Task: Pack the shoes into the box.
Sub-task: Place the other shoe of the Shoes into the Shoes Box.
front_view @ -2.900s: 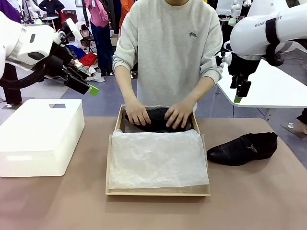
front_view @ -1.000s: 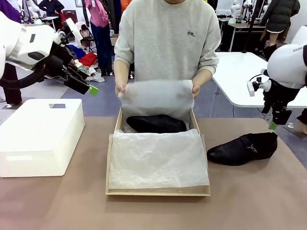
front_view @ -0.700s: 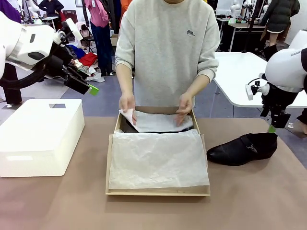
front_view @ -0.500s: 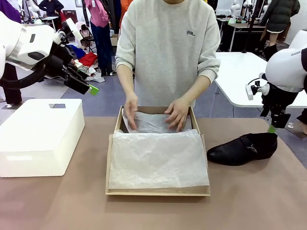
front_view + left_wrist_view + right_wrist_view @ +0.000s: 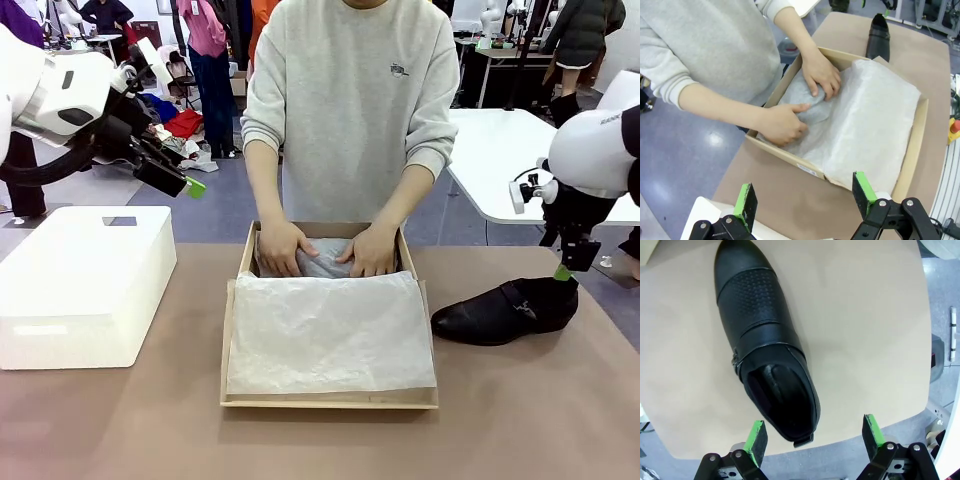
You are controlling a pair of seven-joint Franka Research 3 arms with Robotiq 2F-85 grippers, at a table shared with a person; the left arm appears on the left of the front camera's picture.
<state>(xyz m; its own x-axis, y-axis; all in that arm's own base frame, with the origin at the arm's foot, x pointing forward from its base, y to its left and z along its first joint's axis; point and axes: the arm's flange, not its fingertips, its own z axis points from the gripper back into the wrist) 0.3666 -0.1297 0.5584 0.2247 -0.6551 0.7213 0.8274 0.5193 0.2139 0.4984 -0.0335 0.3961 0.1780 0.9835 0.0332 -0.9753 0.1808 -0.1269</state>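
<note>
Tan box [image 5: 228, 340] at mid-tabletop [image 5: 520, 420], lined with white tissue [image 5: 330, 330]. The person's hands [image 5: 285, 248] press crumpled tissue into its far end (whatever lies beneath is hidden). One black shoe [image 5: 505, 311] stands on the tabletop just right of the box. The right pincer [image 5: 814, 429] hovers over its heel, jaws wide and empty. The left pincer [image 5: 804, 192], equally wide and empty, hangs raised over the white foam box [image 5: 85, 280].
</note>
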